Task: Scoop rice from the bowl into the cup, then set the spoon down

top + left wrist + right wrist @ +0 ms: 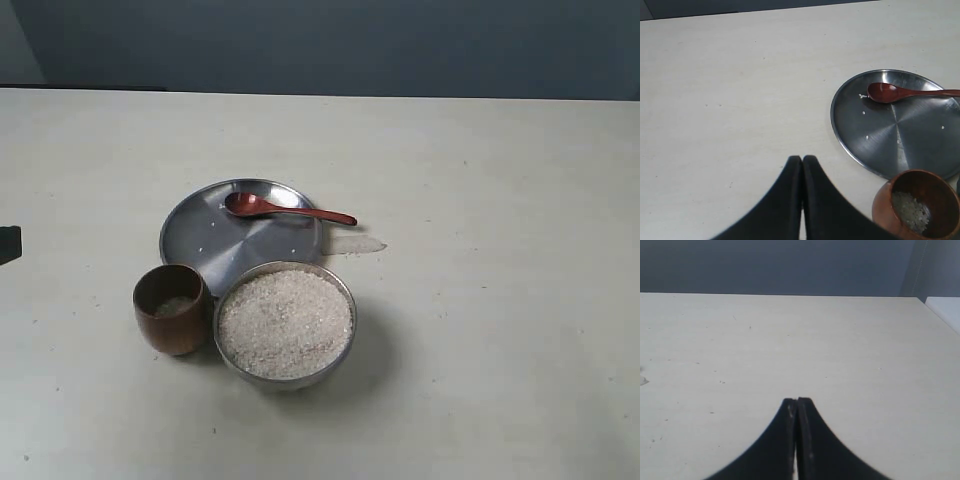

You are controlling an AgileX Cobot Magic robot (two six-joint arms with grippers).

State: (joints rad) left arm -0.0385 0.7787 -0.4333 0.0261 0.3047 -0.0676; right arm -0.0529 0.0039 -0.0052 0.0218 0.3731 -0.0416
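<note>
Slim glossy reddish-brown wooden spoon [285, 209] lying on flat round steel plate [200, 235], handle tip past its rim, shiny steel bowl [351, 312] heaped with white uncooked rice [285, 322] close in front, small dark-brown wooden cup [172, 322] just beside bowl, few grains inside, plate and cup cut off in left wrist view, left gripper [802, 159] pressed closed and empty, right gripper [797, 401] likewise closed above bare pale table [865, 340]

Glossy wooden spoon [288, 209], shiny steel plate [200, 235] and bowl [345, 290], smooth wooden cup [171, 326], matt table [500, 200].
</note>
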